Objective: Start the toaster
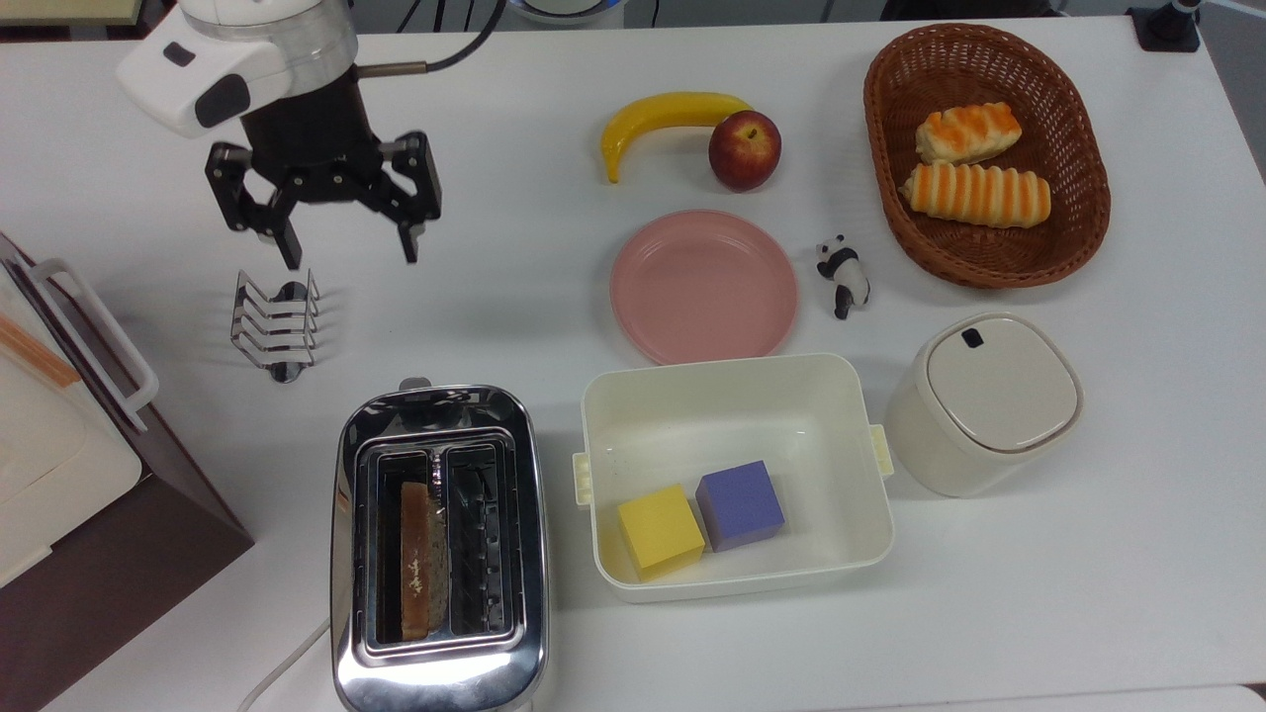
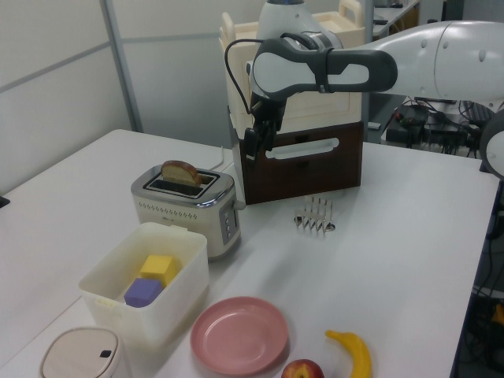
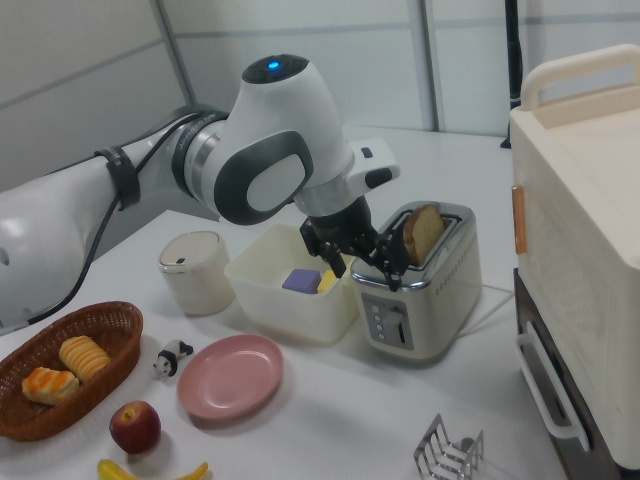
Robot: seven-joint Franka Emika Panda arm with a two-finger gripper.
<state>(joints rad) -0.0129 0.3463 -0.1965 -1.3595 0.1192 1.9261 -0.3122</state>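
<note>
The chrome two-slot toaster (image 1: 440, 549) stands at the front of the top view, a bread slice (image 1: 420, 559) in its left slot. Its small lever (image 1: 413, 383) sits at the end facing the arm. In the left view the slice (image 2: 181, 172) pokes up above the toaster (image 2: 189, 211). My gripper (image 1: 351, 257) hangs open and empty above the table, well back from the lever end and beyond the wire rack. In the left view the gripper (image 2: 252, 150) is raised above the toaster's height. In the right view the gripper (image 3: 365, 272) overlaps the toaster (image 3: 425, 285).
A wire toast rack (image 1: 275, 321) stands just below the gripper in the top view. A white and brown box appliance (image 1: 59, 475) fills that view's left edge. A white bin (image 1: 870, 475) with two cubes, a pink plate (image 1: 704, 287), a lidded canister (image 1: 989, 400), a bread basket (image 1: 1088, 237), a banana (image 1: 663, 119) and an apple (image 1: 744, 148) lie to the right.
</note>
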